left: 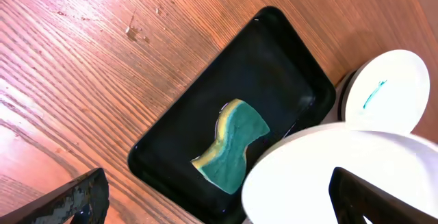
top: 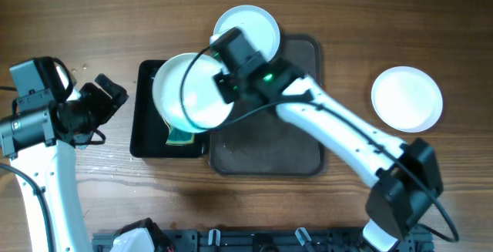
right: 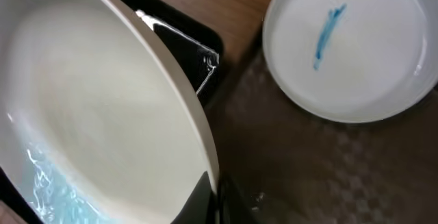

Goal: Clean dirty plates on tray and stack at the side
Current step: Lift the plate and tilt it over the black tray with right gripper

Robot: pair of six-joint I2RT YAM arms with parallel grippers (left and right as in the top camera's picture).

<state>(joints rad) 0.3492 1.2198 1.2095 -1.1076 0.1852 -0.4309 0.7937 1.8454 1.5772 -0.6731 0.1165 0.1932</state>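
My right gripper is shut on the rim of a white plate, holding it tilted over the small black tray. In the right wrist view the fingers pinch that plate's edge, and a wet bluish sheen shows at its lower left. A second plate with a blue streak lies at the far edge of the brown tray. A third plate rests on the bare table at the right. My left gripper hangs open left of the black tray, holding nothing.
A green and yellow sponge lies in the black tray, partly under the held plate. The streaked plate shows beyond it. The right arm crosses the brown tray diagonally. Bare wooden table lies to the left.
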